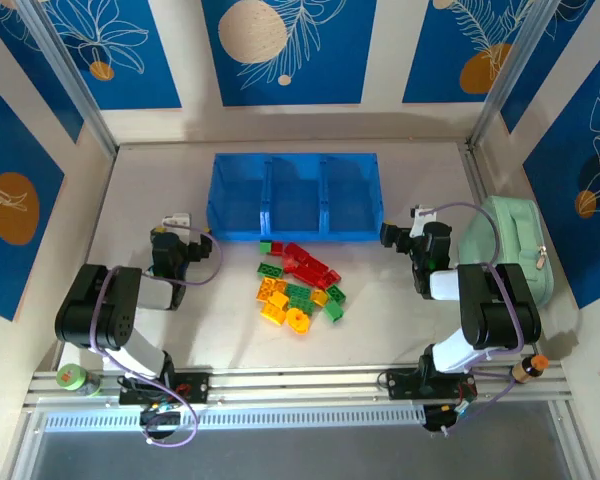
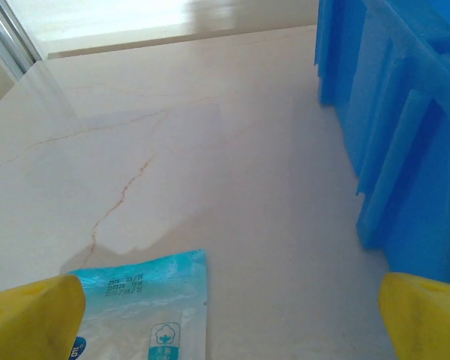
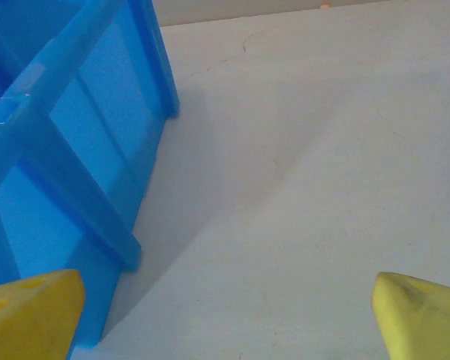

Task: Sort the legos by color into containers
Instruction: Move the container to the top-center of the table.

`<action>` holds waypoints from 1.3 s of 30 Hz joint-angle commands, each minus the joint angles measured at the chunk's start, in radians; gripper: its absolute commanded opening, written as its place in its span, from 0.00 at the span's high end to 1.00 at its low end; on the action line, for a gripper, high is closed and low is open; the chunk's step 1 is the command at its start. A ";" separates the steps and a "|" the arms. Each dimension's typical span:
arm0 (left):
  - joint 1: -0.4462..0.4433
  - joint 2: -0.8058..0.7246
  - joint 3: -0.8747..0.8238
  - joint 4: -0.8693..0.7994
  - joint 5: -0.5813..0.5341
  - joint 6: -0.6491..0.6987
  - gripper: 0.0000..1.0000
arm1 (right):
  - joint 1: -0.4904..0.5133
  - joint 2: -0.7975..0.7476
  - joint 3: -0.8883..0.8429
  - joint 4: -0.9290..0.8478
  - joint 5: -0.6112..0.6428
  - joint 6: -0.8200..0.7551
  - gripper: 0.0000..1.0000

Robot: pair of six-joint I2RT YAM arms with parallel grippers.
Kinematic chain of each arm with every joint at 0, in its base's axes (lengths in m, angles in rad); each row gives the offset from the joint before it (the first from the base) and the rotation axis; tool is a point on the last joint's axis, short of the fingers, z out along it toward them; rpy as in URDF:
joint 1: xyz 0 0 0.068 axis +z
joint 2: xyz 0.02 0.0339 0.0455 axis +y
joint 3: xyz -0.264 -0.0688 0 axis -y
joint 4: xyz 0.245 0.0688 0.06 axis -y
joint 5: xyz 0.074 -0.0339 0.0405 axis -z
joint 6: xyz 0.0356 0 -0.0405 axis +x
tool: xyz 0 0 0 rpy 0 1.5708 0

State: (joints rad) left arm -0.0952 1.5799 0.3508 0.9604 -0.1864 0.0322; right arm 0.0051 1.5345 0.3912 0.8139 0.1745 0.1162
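The pale table (image 1: 380, 310) carries everything. At the middle of its far edge the translucent blue tray (image 1: 238, 226) is set lengthwise, its three square compartments side by side. A mint-green zippered case (image 1: 520, 245) is laid along the right edge, just beside the right arm. The legos (image 1: 300, 290) are heaped loosely at the middle of the table, just in front of the tray's near wall and outside it: red bricks are seen nearest the tray, with green, yellow and orange ones mixed toward the near edge. The left gripper (image 2: 229, 315) is held low by the tray's near left corner, its yellow fingertips (image 2: 30, 315) spread wide apart, with bare table seen between them. The right gripper (image 3: 225, 307) is held by the tray's near right corner, its fingertips (image 3: 420, 315) likewise spread wide over bare table. A small blue-and-white printed packet (image 2: 146, 300) is lying flat on the table just beside the left fingertip.
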 commanded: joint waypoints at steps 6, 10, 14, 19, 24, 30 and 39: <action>0.007 -0.015 0.013 0.003 0.027 0.007 0.00 | 0.003 -0.011 0.023 0.002 -0.058 -0.013 0.01; 0.007 -0.014 0.013 0.001 0.026 0.007 0.00 | 0.003 -0.011 0.021 0.004 -0.058 -0.013 0.01; 0.007 -0.016 0.013 0.002 0.027 0.007 0.00 | 0.002 -0.011 0.021 0.003 -0.058 -0.013 0.01; 0.006 -0.014 0.013 0.003 0.026 0.006 0.00 | 0.001 -0.011 0.021 0.003 -0.058 -0.013 0.01; 0.006 -0.016 0.013 0.003 0.026 0.006 0.00 | 0.003 -0.011 0.022 0.004 -0.058 -0.013 0.01; 0.007 -0.015 0.012 0.001 0.027 0.005 0.00 | 0.002 -0.011 0.022 0.004 -0.058 -0.013 0.01; -0.002 -0.058 0.002 -0.015 -0.077 -0.020 0.00 | 0.016 -0.028 0.030 -0.021 -0.015 -0.011 0.01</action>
State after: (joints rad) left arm -0.0940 1.5776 0.3508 0.9596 -0.2127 0.0303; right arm 0.0059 1.5345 0.3912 0.8135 0.1501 0.1154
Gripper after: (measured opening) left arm 0.998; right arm 0.991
